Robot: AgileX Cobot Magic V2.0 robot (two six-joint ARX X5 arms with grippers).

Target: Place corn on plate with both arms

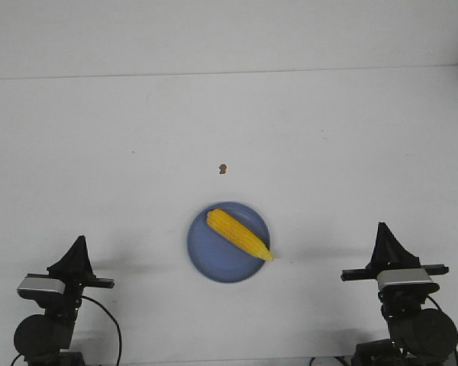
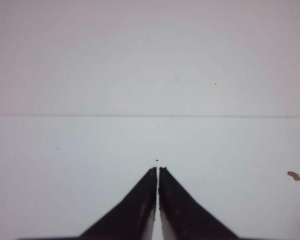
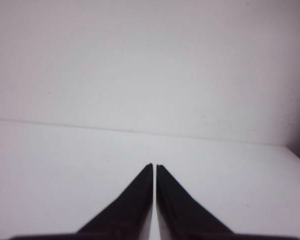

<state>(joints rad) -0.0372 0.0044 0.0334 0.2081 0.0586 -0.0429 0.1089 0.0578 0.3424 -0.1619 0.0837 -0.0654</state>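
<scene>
Both your grippers, left gripper [image 1: 78,242] parked and right gripper [image 1: 382,229] still moving, have their fingers pinched together, gripping nothing (well clear), since the corn [image 1: 240,235] already lies diagonally on the plate [image 1: 206,255].

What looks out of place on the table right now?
Only a small brown speck on the bare table beyond the plate. The corn lies diagonally, its pointed tip over the rim.

Corn [image 1: 240,234] on plate [image 1: 210,259] (lying diagonally), table [image 1: 99,152] centre-near; speck [image 1: 223,168] behind plate; arms flank.
</scene>
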